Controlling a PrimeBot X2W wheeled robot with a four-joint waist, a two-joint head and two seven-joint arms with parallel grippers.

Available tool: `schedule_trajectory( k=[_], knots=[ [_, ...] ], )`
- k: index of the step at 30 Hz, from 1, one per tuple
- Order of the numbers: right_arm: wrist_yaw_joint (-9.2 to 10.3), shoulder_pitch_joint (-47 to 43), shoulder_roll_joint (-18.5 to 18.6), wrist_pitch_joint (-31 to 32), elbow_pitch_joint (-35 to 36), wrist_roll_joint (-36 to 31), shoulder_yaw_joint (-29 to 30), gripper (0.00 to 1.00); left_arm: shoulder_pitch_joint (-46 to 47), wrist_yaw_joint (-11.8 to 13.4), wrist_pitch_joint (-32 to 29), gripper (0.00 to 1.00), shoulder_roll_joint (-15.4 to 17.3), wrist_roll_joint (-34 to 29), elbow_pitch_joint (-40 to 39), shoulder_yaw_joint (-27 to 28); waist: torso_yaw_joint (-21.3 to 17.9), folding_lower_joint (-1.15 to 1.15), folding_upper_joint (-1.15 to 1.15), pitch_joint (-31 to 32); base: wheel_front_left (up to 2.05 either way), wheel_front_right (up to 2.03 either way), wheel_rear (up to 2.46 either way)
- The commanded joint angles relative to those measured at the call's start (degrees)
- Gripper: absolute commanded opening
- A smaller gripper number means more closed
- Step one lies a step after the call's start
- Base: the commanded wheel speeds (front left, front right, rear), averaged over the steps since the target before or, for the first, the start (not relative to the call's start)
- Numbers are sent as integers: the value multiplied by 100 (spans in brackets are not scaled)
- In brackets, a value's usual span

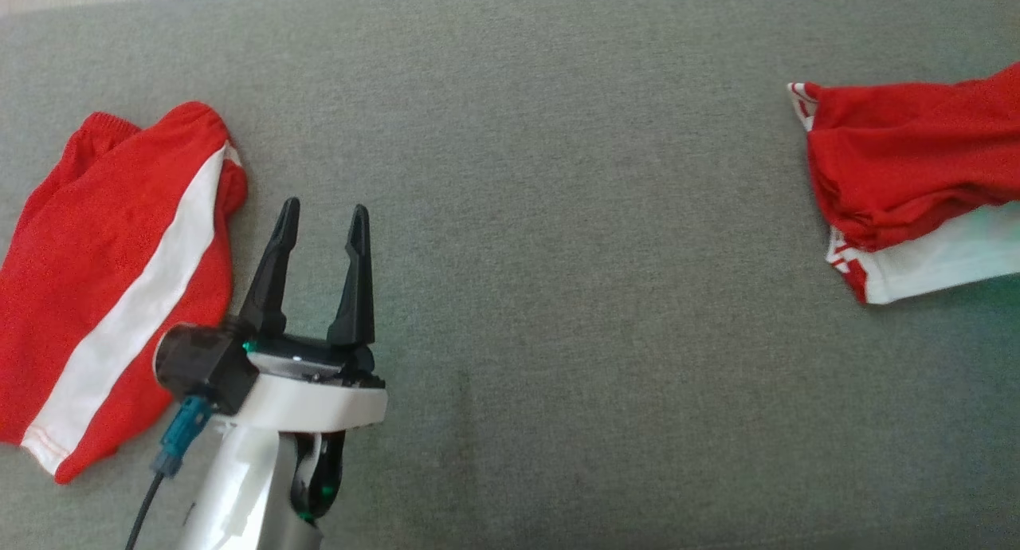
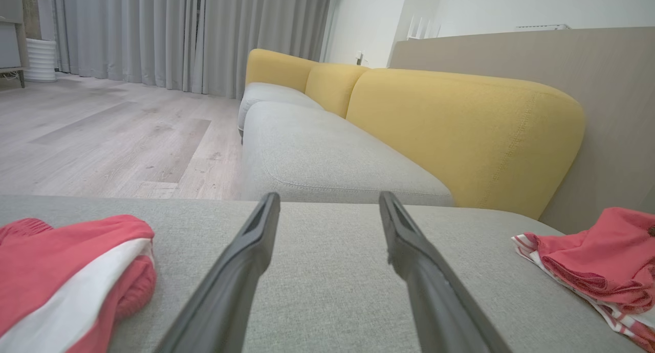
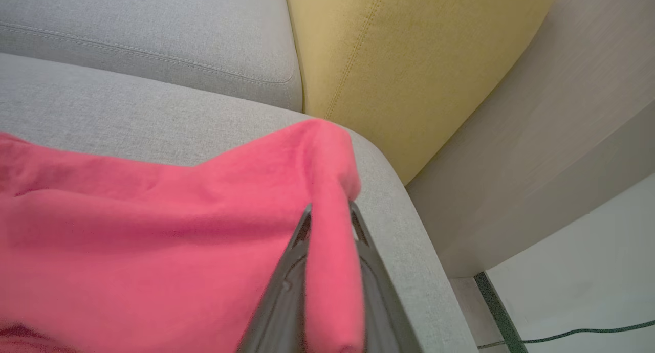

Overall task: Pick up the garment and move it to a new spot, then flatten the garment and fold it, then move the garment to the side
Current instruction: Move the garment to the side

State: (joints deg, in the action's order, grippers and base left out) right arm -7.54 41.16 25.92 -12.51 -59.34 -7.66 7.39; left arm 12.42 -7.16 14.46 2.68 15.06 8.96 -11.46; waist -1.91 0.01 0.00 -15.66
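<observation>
A red garment (image 1: 908, 159) with white trim lies bunched at the right edge of the grey cushion (image 1: 574, 255). It also lies at the right of the left wrist view (image 2: 604, 245). My right gripper (image 3: 330, 210) is shut on a fold of this red garment (image 3: 153, 230), and the cloth drapes over and between its dark fingers. My left gripper (image 1: 325, 209) hovers open over the cushion at the lower left with nothing between its fingers (image 2: 328, 197).
A second red garment with a white stripe (image 1: 103, 279) lies just left of my left gripper (image 2: 56, 261). Behind the cushion stand a yellow sofa backrest (image 2: 460, 123) and a beige wall panel (image 3: 537, 138). Wood floor (image 2: 102, 133) lies beyond the cushion's edge.
</observation>
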Motion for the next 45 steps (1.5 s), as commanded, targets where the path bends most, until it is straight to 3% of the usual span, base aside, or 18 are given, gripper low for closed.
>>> schedule_trajectory(
  k=[1,2,11,18,24,28,38,45],
  knots=[
    [5,188,227,-17,85,-74,-24,35,233,-29,54,100,20,-30,-176,138,48,-1,0,-49,0,0,0],
    [5,222,238,-16,46,-90,14,100,243,-30,54,100,20,-32,-168,142,60,-1,0,-55,0,0,0],
    [5,266,8,-180,145,-215,263,100,127,-32,54,100,20,3,-104,234,55,-1,0,266,0,0,0],
    [5,-12,-925,-245,1269,235,208,100,-77,-20,54,100,20,120,-242,429,-34,-1,0,742,0,0,0],
    [5,-778,-1776,-247,2712,867,-37,100,-272,28,54,100,20,191,-361,526,-59,-1,0,1016,0,0,0],
    [5,-1468,-2150,-248,3421,1143,-214,100,-429,45,54,100,20,221,-361,566,-54,-1,0,1184,0,0,0],
    [5,-3185,-2302,-248,4414,2003,-970,100,-876,62,54,100,20,294,-293,475,-13,-1,0,1406,0,0,0],
    [5,-3630,-2303,-249,4704,1983,-1038,100,-993,79,54,100,20,321,-237,435,18,-1,0,1423,0,0,0]
  ],
)
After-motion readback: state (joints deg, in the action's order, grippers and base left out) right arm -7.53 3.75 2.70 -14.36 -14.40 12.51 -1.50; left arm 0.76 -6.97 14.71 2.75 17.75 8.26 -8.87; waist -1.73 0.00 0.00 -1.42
